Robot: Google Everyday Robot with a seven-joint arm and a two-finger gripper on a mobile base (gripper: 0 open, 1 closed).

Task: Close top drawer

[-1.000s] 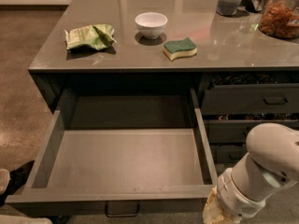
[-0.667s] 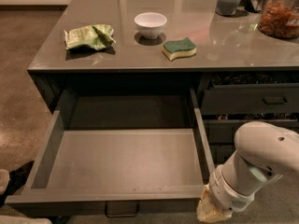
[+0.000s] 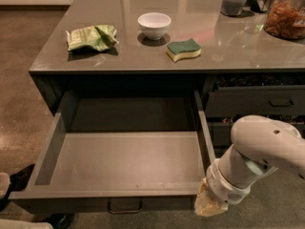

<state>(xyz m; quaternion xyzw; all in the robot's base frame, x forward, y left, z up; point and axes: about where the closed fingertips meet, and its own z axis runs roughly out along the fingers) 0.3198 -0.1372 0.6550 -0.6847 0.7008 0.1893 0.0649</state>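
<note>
Standing wide open beneath the grey counter (image 3: 119, 56), the top drawer (image 3: 128, 159) is pulled far out into the room, with its smooth grey box showing and its small loop handle (image 3: 125, 206) hanging at the middle of the front panel. It is sitting a little further in than it was a second ago, and it is shifting now. Also changing is the gripper (image 3: 209, 208). It is sliding leftward and a touch upward, and is now arriving at the right end of the drawer front, touching that corner. Whether it is parted or pressed together I cannot tell. To my eye the white arm (image 3: 267, 147) is already pushing, so the closing itself is just starting. Further out, the white bowl (image 3: 154, 24), the green sponge (image 3: 183, 49) and the crumpled green packet (image 3: 91, 37) are lying undisturbed on the counter. The narrower drawers (image 3: 257, 101) at the right are staying as they were.
</note>
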